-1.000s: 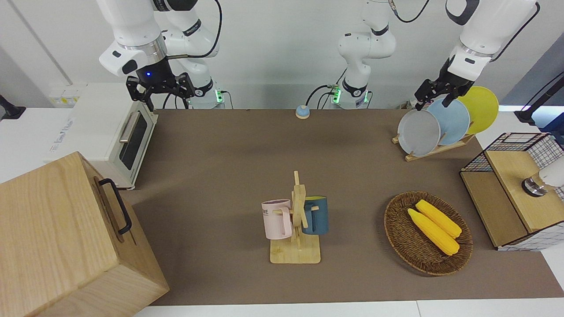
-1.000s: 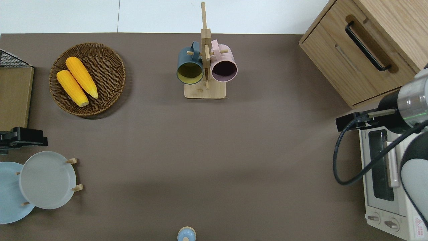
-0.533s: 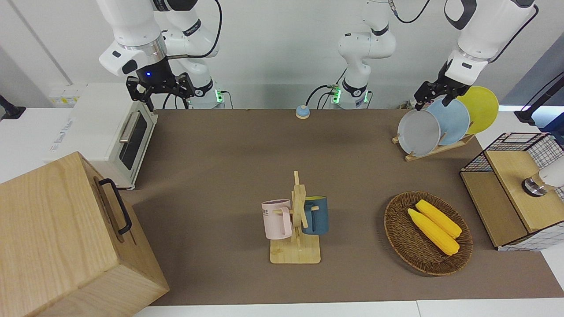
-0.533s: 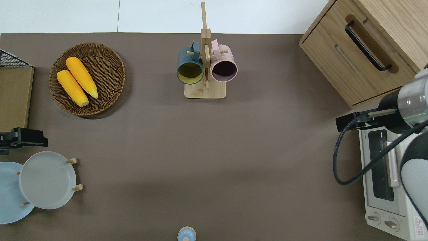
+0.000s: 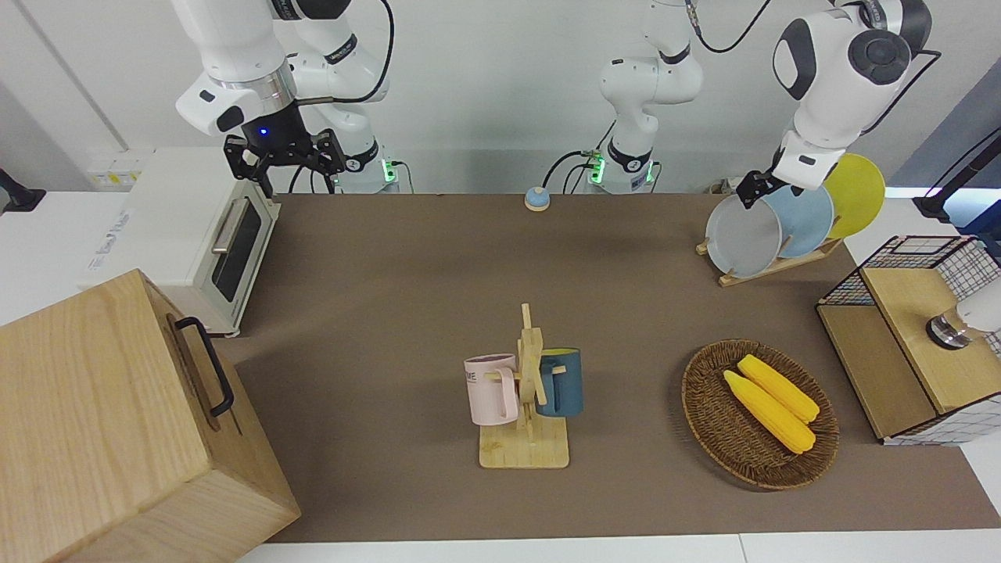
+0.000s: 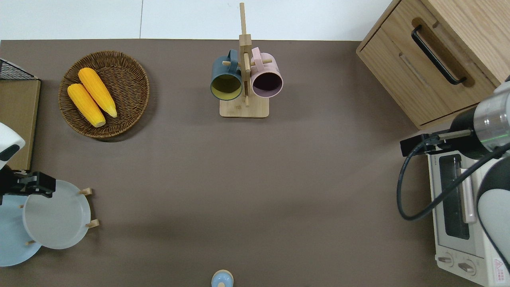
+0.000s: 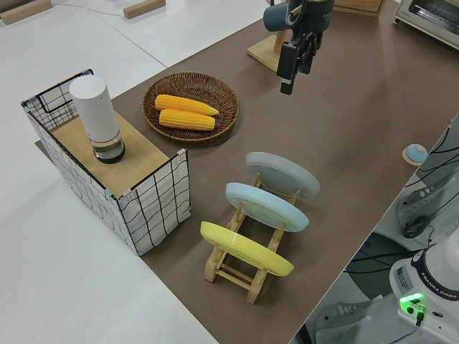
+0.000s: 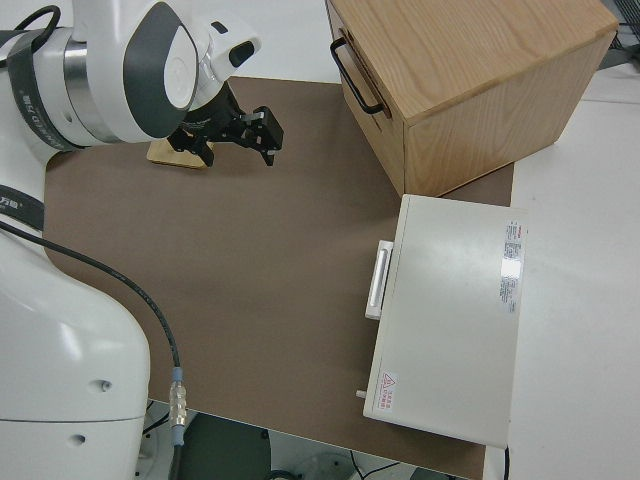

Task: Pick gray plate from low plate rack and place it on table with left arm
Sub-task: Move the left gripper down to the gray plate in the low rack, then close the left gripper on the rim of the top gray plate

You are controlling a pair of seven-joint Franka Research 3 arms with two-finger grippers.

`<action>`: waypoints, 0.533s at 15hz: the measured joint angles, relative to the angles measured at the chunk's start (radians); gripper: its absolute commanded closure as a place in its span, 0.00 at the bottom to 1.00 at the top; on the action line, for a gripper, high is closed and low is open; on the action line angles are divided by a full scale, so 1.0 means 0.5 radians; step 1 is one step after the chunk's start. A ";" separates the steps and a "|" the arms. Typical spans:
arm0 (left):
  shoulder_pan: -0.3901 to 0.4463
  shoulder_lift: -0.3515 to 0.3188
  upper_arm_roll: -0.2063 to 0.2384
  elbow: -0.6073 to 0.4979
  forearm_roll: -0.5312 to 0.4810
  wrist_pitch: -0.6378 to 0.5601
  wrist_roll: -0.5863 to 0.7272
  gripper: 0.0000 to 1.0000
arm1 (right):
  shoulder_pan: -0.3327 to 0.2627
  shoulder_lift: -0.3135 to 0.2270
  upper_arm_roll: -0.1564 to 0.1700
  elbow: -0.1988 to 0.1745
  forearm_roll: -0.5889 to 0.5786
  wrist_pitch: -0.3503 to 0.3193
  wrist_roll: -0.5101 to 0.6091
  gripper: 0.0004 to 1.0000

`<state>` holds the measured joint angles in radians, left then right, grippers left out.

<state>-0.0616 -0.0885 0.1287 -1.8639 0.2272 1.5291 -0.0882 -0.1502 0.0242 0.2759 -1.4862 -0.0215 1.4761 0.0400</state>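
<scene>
The gray plate (image 5: pixel 743 234) leans in the low plate rack (image 5: pixel 770 270) at the left arm's end of the table (image 5: pixel 407 297), in the slot toward the table's middle. It also shows in the overhead view (image 6: pixel 55 215) and the left side view (image 7: pixel 283 175). My left gripper (image 5: pixel 757 188) is up in the air and empty. In the overhead view (image 6: pixel 34 185) it is over the gray plate's rim. In the left side view (image 7: pixel 294 64) its fingers point down and look open. The right arm is parked, its gripper (image 5: pixel 285 160) open.
A light blue plate (image 5: pixel 805 219) and a yellow plate (image 5: pixel 856 191) share the rack. A wicker basket (image 5: pixel 704 407) with two corn cobs and a wire crate (image 5: pixel 923 258) lie farther out. A mug stand (image 5: pixel 525 391), toaster oven (image 5: pixel 188 234) and wooden cabinet (image 5: pixel 102 422) stand elsewhere.
The left arm's wrist has turned and its gripper has moved from beside the plates to over the gray plate's rim. The plates and the right arm have not moved.
</scene>
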 measured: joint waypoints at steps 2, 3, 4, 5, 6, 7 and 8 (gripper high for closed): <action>0.001 0.019 0.004 -0.053 0.078 0.000 -0.004 0.01 | 0.000 0.000 0.000 0.000 0.000 0.000 0.000 0.02; 0.001 0.028 0.007 -0.075 0.114 0.000 -0.004 0.01 | 0.000 0.000 0.000 0.000 0.000 0.000 0.000 0.02; 0.001 0.037 0.009 -0.103 0.155 0.001 -0.006 0.01 | 0.000 0.000 0.000 0.000 0.000 0.000 0.000 0.02; 0.001 0.046 0.013 -0.130 0.193 0.002 -0.010 0.01 | 0.000 0.000 0.000 0.000 0.000 0.000 0.000 0.02; 0.002 0.054 0.020 -0.156 0.224 0.002 -0.013 0.01 | 0.000 0.000 0.000 0.000 0.000 0.000 0.000 0.02; 0.002 0.063 0.031 -0.173 0.243 0.004 -0.016 0.01 | 0.000 0.000 0.000 0.000 0.000 0.000 0.000 0.02; 0.002 0.071 0.046 -0.182 0.253 0.004 -0.018 0.01 | 0.000 0.000 0.000 0.000 0.000 0.000 0.000 0.02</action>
<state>-0.0607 -0.0530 0.1516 -1.9548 0.3537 1.5314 -0.0972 -0.1502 0.0241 0.2759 -1.4862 -0.0215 1.4760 0.0400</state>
